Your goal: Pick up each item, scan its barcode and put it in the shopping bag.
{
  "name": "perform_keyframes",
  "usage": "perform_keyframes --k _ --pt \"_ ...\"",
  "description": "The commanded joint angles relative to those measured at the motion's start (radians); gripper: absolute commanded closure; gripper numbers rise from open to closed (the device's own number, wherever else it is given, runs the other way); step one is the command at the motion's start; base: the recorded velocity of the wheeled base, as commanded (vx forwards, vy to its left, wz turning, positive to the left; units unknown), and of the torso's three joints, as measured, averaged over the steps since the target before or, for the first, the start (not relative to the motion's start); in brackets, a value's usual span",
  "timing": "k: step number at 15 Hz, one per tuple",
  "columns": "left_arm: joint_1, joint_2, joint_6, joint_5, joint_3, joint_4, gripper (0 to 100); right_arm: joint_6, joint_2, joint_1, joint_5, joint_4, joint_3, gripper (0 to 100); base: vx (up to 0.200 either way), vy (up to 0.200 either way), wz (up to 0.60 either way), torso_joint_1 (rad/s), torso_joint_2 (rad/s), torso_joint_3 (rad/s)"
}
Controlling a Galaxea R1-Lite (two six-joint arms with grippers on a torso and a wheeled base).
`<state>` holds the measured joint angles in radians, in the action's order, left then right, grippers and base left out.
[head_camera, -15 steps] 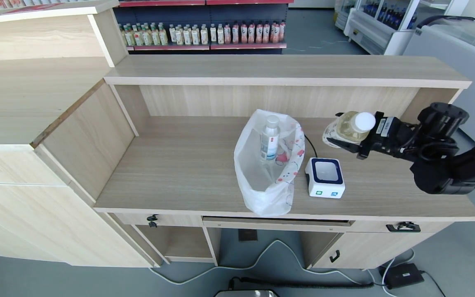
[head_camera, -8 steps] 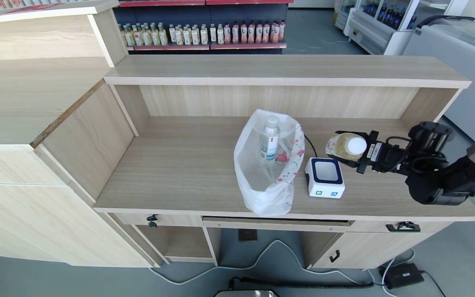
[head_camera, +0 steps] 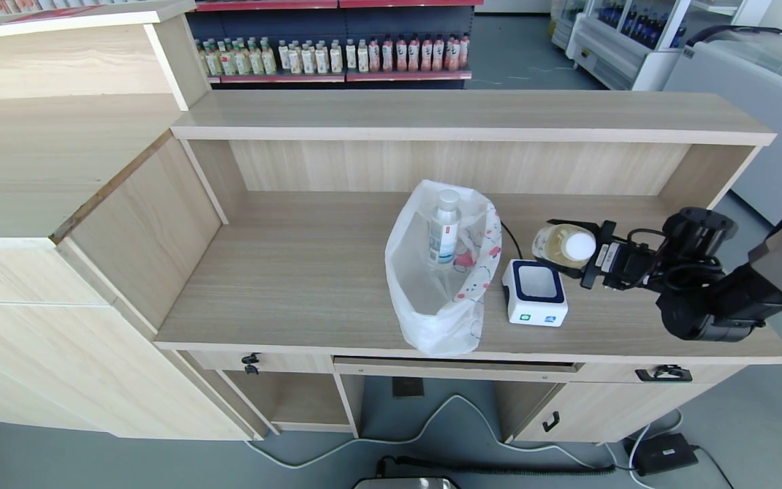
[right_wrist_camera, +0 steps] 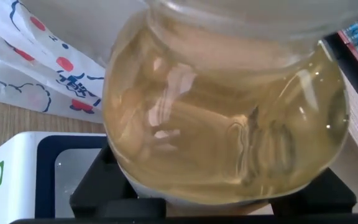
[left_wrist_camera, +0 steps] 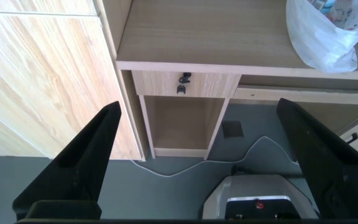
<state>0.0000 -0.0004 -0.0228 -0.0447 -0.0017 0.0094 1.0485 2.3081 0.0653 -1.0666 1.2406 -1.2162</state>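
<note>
Two bottles are in play. One, clear with a white cap and a label (head_camera: 444, 231), stands upright inside the one shopping bag (head_camera: 425, 299), a white plastic bag with red and blue print that sits open on the wooden counter (head_camera: 309, 272). The other bottle (head_camera: 563, 246), filled with yellowish liquid, is clamped between the two fingers of the right gripper (head_camera: 557, 246). It is held roughly upright, white cap up, just off the far right corner of the single scanner (head_camera: 534, 292). The scanner is a white box with a dark blue window, set just to the right of the bag. From the right wrist, the bottle's rounded body hangs above the scanner's edge, with the bag's printed plastic just beyond. The left gripper (left_wrist_camera: 199, 107) has its two fingers spread wide with nothing between them; it hangs in front of the counter's left end, above the grey floor
</note>
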Motion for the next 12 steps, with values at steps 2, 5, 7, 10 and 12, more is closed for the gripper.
perform_keyframes --k 2,5,7,10,12 --pt "0.0 0.0 0.0 0.0 0.0 0.0 0 0.001 0.036 -0.019 0.002 0.002 -0.026 100 0.0 0.0 0.0 0.0 0.0 0.0" --pt "0.0 0.0 0.0 0.0 0.0 0.0 0 -0.001 0.062 -0.036 0.004 0.0 -0.071 100 0.0 0.0 0.0 0.0 0.0 0.0" --pt "0.0 0.0 0.0 0.0 0.0 0.0 0 -0.002 0.079 -0.045 0.005 0.0 -0.097 100 0.0 0.0 0.0 0.0 0.0 0.0" --pt "0.0 0.0 0.0 0.0 0.0 0.0 0 -0.001 0.088 -0.05 0.005 0.0 -0.097 100 0.0 0.0 0.0 0.0 0.0 0.0" --pt "0.0 0.0 0.0 0.0 0.0 0.0 0 -0.001 0.093 -0.05 0.005 -0.001 -0.097 100 0.0 0.0 0.0 0.0 0.0 0.0"
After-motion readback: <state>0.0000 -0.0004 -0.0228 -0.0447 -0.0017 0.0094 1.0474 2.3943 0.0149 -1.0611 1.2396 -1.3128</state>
